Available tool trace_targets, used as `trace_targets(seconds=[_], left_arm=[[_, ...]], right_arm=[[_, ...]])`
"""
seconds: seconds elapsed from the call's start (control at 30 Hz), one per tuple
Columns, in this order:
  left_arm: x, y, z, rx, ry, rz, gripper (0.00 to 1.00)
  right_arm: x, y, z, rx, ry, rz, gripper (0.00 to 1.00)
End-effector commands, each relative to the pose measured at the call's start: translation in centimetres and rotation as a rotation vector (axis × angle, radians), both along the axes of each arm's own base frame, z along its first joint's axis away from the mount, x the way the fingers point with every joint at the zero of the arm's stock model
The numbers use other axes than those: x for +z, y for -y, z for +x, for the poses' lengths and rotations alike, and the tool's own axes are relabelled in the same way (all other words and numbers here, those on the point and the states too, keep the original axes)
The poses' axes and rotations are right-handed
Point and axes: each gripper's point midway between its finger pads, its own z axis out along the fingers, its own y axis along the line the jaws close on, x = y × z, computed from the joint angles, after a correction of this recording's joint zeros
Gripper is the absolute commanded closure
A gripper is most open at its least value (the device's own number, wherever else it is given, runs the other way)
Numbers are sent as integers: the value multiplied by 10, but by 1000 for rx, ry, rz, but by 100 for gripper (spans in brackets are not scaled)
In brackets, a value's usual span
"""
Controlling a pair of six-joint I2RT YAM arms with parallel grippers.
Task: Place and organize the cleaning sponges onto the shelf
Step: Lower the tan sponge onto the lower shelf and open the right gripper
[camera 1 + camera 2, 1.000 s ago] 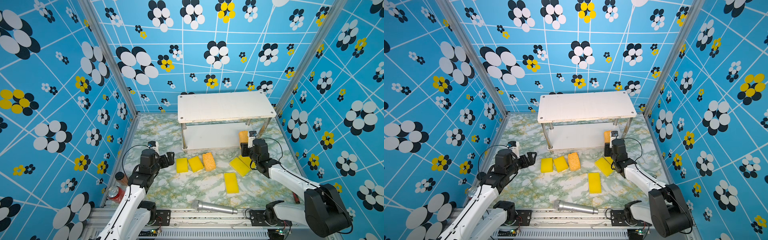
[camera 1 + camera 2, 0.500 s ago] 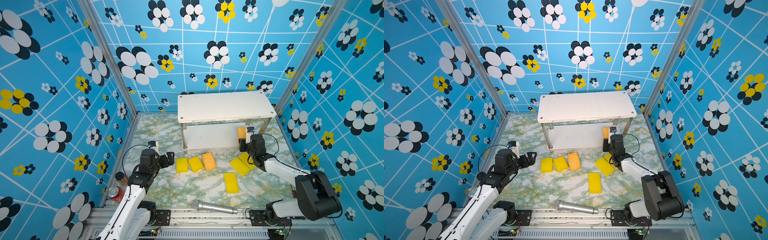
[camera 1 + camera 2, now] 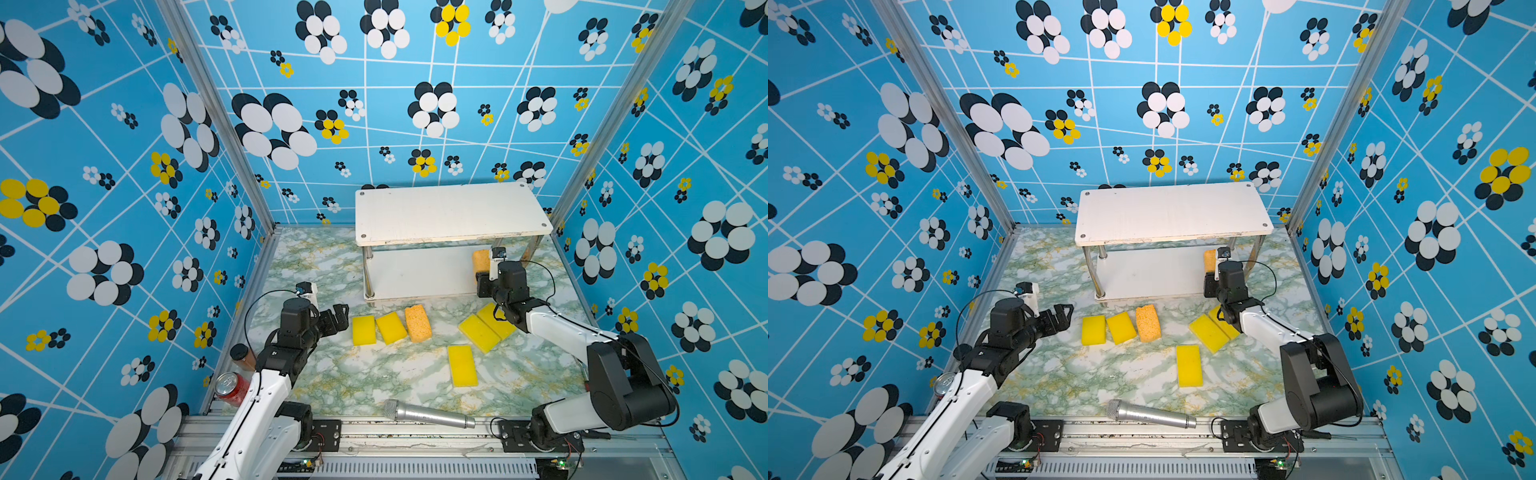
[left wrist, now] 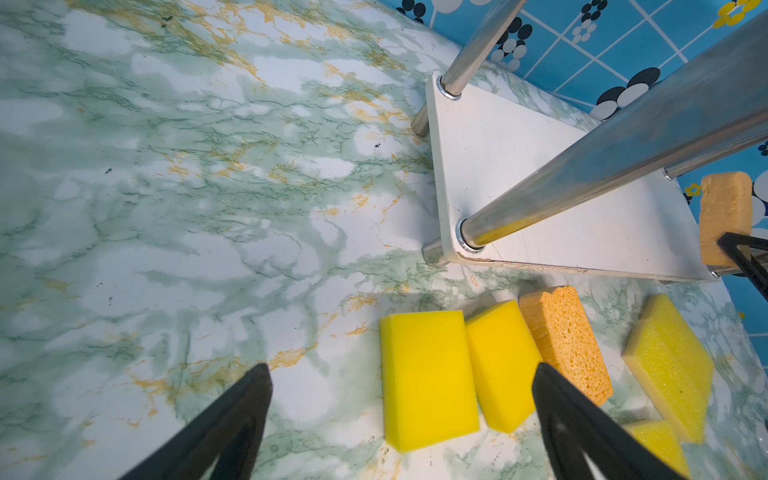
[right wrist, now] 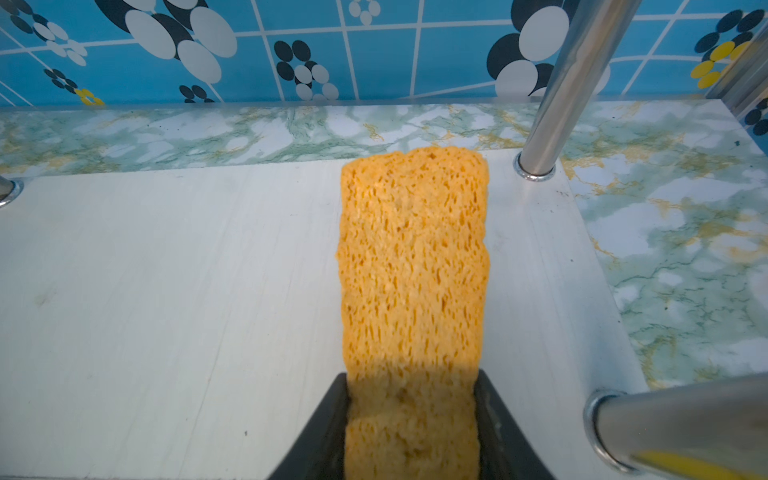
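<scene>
The right pincer (image 5: 411,395) is closed narrowly on the near end of an orange porous sponge (image 5: 413,257). The sponge reaches over the right end of the lower board (image 5: 208,291) of the shelf (image 3: 453,212); contact with the board cannot be confirmed.

The left pincer (image 4: 399,370) stands wide and empty, above the tabletop (image 3: 332,374) just left of two small yellow sponges (image 3: 363,330). A second orange sponge (image 3: 417,323) and three flat yellow sponges (image 3: 462,365) lie on the tabletop, on the near side of the shelf.

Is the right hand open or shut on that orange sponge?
Shut on it: the right hand clamps the orange sponge between both fingers, over the lower shelf board.
</scene>
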Motion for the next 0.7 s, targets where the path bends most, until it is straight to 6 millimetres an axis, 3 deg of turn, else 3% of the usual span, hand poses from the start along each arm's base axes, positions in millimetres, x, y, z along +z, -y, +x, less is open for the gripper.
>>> trace_targets(seconds=[0.0,0.67], left_arm=[[12,-4,2,6,27,16,1],[15,-5,1,9,37,13,1]], right_arm=[[-5,-1,1,-2,-50,15,100],[-11,8,-6,-42,-114,-14,100]])
